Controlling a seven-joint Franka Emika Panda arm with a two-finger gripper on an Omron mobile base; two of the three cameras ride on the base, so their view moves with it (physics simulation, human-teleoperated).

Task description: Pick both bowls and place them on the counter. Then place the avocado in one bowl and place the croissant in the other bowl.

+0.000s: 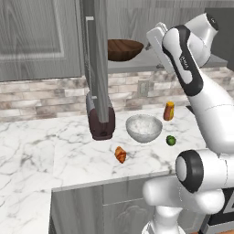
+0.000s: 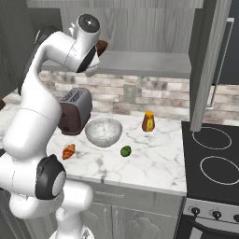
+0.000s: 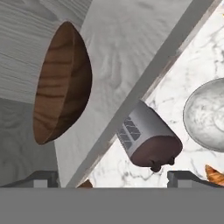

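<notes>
Wooden bowl [image 3: 61, 83] sits on the grey shelf [image 3: 113, 57] ahead of my pincer [image 3: 111, 177], fingers spread wide, holding nothing; small lettering on my arm [image 1: 185, 61] is unreadable. Marbled bowl [image 1: 144, 127] rests on the surface [image 1: 68, 146].

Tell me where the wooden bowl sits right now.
The wooden bowl sits on the grey shelf above the counter, up behind the marbled bowl.

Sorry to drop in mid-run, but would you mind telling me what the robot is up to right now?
The arm is reaching up toward the dark wooden bowl, which sits on the grey shelf above the counter. Its claw is open and holds nothing. The pale marbled bowl is already down on the counter and is empty. The croissant and the avocado lie loose on the marble, near a toaster and a small orange bottle.
</notes>
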